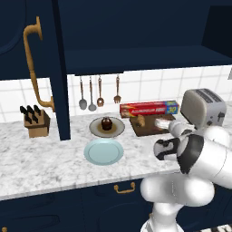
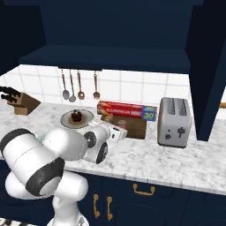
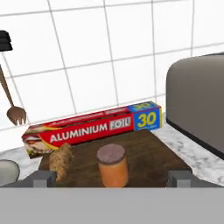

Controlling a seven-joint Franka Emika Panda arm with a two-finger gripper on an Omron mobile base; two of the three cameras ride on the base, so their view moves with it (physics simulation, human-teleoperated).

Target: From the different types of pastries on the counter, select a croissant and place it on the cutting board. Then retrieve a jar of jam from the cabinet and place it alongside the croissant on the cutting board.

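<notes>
Nearest us in the hand view, our gripper (image 3: 112,180) has its two grey tips spread wide apart, either side of the jar (image 3: 112,165) but touching nothing. We see the jar standing upright on the board (image 3: 148,153), an orange-brown cylinder with a flat, paler lid, just beside the croissant (image 3: 61,161), a rough golden roll tapered at its ends. We judge both placements done, so what remains is a clean straight retreat that does not knock the jar over. Dark wood grain marks the board; behind it lies the long red foil box (image 3: 92,129), and a smooth grey toaster (image 3: 197,105) stands close at the side on the marbled surface (image 1: 45,158). Further along, the cupcake (image 1: 106,123) sits on its plate (image 1: 118,128).
</notes>
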